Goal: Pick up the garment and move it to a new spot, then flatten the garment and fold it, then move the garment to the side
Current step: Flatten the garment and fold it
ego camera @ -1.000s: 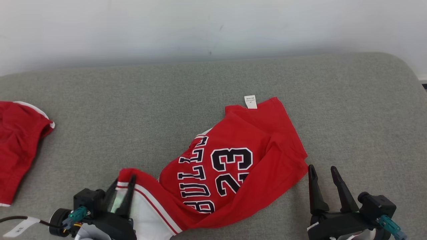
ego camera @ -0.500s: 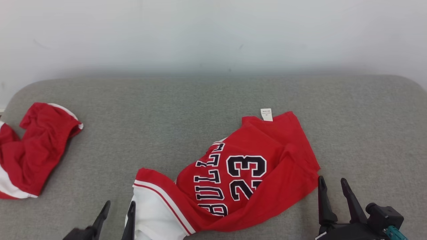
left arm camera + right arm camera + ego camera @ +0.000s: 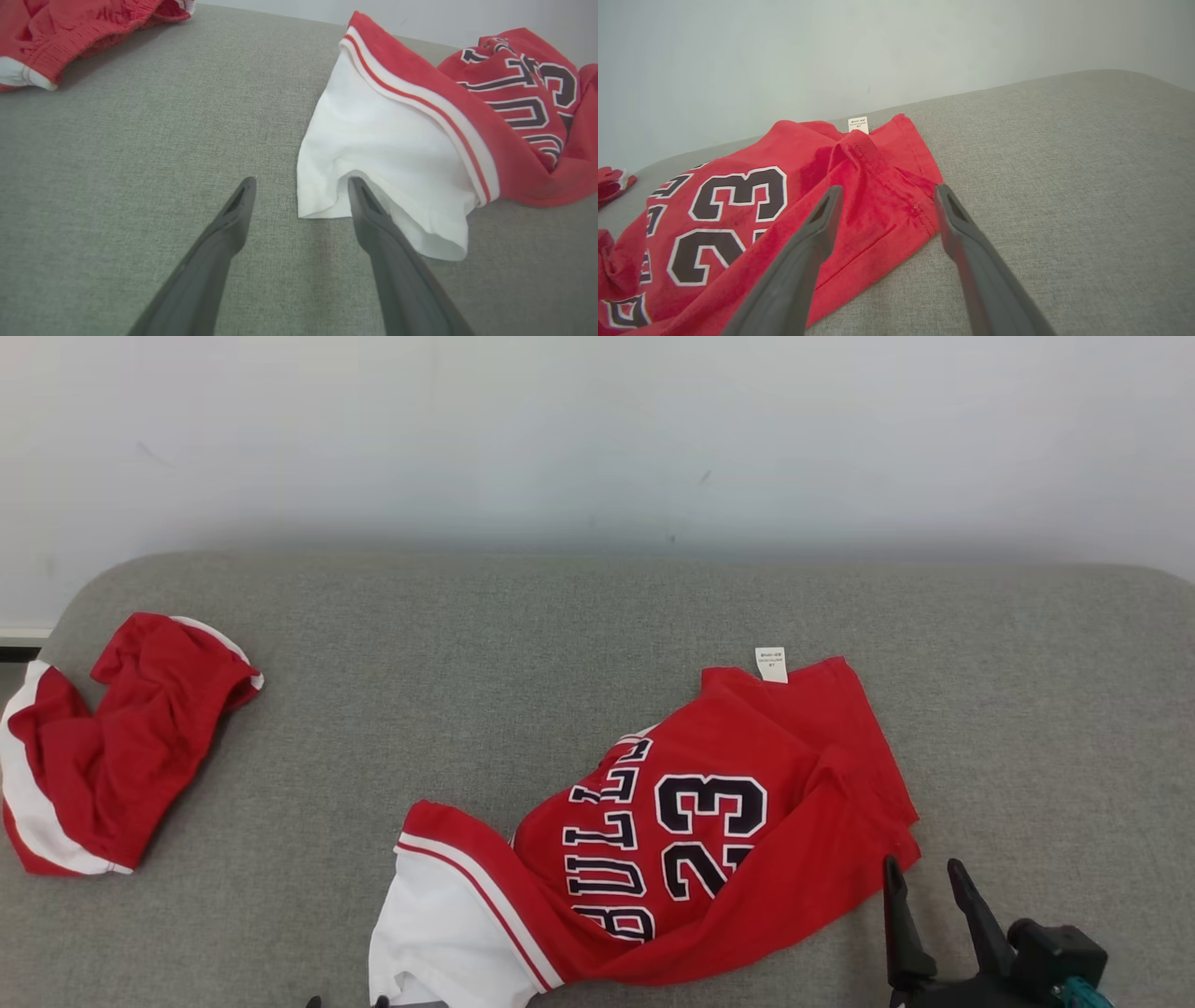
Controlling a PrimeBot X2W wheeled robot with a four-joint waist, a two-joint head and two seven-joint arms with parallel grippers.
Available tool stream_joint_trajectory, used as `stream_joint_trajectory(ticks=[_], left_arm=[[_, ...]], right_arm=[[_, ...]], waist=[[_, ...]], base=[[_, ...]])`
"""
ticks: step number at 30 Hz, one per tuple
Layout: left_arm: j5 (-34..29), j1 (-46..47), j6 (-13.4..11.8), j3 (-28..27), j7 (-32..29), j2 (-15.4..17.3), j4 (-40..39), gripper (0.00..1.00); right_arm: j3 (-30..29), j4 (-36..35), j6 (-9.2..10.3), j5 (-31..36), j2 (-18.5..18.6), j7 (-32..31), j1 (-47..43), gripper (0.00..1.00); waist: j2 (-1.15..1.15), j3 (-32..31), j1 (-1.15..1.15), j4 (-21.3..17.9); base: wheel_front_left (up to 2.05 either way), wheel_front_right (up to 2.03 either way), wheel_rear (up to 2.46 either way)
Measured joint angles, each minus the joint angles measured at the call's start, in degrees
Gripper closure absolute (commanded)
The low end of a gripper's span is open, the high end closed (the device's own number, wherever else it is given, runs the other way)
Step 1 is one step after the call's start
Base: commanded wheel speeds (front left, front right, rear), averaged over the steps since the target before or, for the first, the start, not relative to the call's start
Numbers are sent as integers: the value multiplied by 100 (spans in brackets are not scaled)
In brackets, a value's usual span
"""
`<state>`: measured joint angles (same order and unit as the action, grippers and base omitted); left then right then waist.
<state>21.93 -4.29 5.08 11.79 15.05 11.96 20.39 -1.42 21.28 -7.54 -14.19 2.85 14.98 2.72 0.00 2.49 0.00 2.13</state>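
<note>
Both spread: left tool [image 3: 301, 179], right tool [image 3: 887, 187] | jersey [image 3: 709, 821] crumpled on cushion [image 3: 560, 616]

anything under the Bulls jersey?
Grey cushion shows all round the Bulls jersey. It lies crumpled, a red fold overlapping the lower 23, white sleeve spread at its near left. Whatever is beneath the cloth is covered; can't tell.

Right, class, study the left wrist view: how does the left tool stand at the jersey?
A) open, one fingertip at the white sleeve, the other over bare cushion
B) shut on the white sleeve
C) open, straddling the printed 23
A: the left tool is open, one fingertip overlapping the white sleeve of the Bulls jersey, the other over bare grey cushion.
</note>
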Motion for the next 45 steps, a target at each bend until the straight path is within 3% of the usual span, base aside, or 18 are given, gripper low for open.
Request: stream_joint_trajectory(ticks=[24, 25, 26, 27, 28, 29, 36, 45], left_arm=[[-14, 830, 202, 182, 0, -169, 1123, 0], [-13, 854, 204, 219, 0, -191, 1191, 0], [-2, 895, 204, 237, 1, -207, 1252, 0], [38, 943, 207, 258, 2, -215, 1308, 0], [115, 1001, 207, 268, 2, -238, 1391, 75], [176, 1056, 208, 281, 2, -263, 1452, 100], [480, 1187, 234, 536, 5, -200, 1439, 100], [416, 398, 234, 152, 0, -60, 616, 100]], right_arm=[[-112, 2057, 0, 723, 207, -1, 1405, 0], [-110, 2119, 0, 723, 202, -1, 1441, 20], [-105, 2215, 0, 723, 201, 0, 1504, 59], [-100, 2272, 0, 723, 198, 0, 1567, 91], [-101, 2306, 0, 723, 196, 0, 1618, 100], [-103, 2334, 0, 724, 196, 0, 1658, 100], [-183, 2019, 0, 694, 178, 1, 1596, 100], [-305, 1017, 0, 312, 111, 1, 640, 100]], waist=[[0, 366, 1, 46], [0, 375, 0, 48], [0, 387, 0, 51], [0, 401, 0, 54], [0, 417, 0, 58], [0, 430, 0, 62], [0, 405, 1, 37], [0, 220, 0, 0]], base=[[0, 0, 0], [0, 0, 0], [0, 0, 0], [0, 0, 0], [0, 0, 0], [0, 0, 0], [0, 0, 0], [0, 0, 0]])
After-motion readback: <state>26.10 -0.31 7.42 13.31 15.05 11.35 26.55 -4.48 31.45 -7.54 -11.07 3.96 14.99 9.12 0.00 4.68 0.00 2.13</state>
